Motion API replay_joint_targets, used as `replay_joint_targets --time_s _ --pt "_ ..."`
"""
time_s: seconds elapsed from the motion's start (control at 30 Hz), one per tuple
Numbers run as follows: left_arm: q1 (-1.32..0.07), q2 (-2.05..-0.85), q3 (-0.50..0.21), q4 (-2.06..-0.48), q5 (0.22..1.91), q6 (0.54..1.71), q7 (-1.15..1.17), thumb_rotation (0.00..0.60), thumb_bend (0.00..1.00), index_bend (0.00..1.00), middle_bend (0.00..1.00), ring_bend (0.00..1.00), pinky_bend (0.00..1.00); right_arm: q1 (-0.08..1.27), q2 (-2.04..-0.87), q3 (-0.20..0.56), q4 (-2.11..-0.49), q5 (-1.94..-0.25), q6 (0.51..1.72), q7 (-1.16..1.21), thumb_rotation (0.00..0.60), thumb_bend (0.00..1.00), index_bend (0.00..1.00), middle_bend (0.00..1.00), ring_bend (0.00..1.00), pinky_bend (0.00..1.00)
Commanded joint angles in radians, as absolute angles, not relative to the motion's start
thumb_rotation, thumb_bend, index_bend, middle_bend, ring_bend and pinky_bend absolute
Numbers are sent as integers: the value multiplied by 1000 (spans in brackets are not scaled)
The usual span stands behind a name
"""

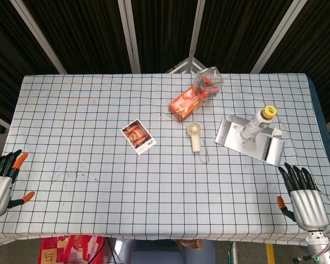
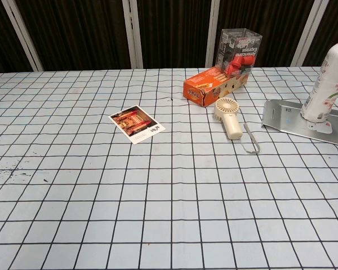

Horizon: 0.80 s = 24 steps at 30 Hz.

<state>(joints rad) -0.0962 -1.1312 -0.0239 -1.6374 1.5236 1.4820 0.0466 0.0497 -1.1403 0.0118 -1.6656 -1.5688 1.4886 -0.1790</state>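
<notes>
While both hands, left hand (image 1: 1, 184) and right hand (image 1: 303, 197), rest empty with fingers spread, clear box (image 2: 240, 49) reads "Express".

Left hand (image 1: 1, 184) rests at the table's (image 1: 88, 110) 8 o'clock edge, fingers apart, holding nothing. Right hand (image 1: 302, 195) sits at 4 o'clock, likewise empty. Photo card (image 1: 138, 136) lies near centre. Handheld fan (image 1: 195, 135) is just beside centre; bottle (image 1: 259, 124) stands on silver spiral notebook at 3 o'clock. Orange box (image 1: 187, 103) at 1 o'clock.
</notes>
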Motion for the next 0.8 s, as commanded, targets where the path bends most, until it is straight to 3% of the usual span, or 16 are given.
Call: replay_joint_targets --time_s 0.03,0.37,0.43,0.47,0.57,0.63,0.73,0.8 --pt "-96 -1131 -24 -1637 1524 1482 47 600 13 0 0 0 0 50 -1140 12 -1666 -1570 1489 -179 600 434 0 0 0 0" --pt "-92 -1130 -20 -1640 1531 1488 48 600 13 0 0 0 0 52 -1139 14 -1671 -1574 1490 -165 600 434 0 0 0 0" --pt "-92 -1130 -22 -1641 1527 1488 45 600 13 0 0 0 0 59 -1142 19 -1673 -1576 1486 -158 600 434 0 0 0 35" --pt "-92 -1129 -22 -1641 1525 1486 43 600 13 0 0 0 0 66 -1144 25 -1676 -1578 1484 -153 600 433 0 3 14 101" --pt "-95 -1126 -23 -1644 1521 1480 34 600 13 0 0 0 0 86 -1156 45 -1680 -1577 1476 -139 600 434 0 121 197 386" --pt "-96 -1123 -22 -1646 1525 1479 26 600 13 0 0 0 0 110 -1160 64 -1700 -1556 1447 -135 600 433 0 346 445 584" --pt "-97 -1119 -18 -1648 1534 1478 14 600 13 0 0 0 0 171 -1174 107 -1739 -1497 1362 -153 600 444 0 606 699 769" --pt "-98 -1117 -18 -1648 1537 1477 9 600 14 0 0 0 0 213 -1189 136 -1762 -1442 1300 -175 600 489 0 682 769 823"
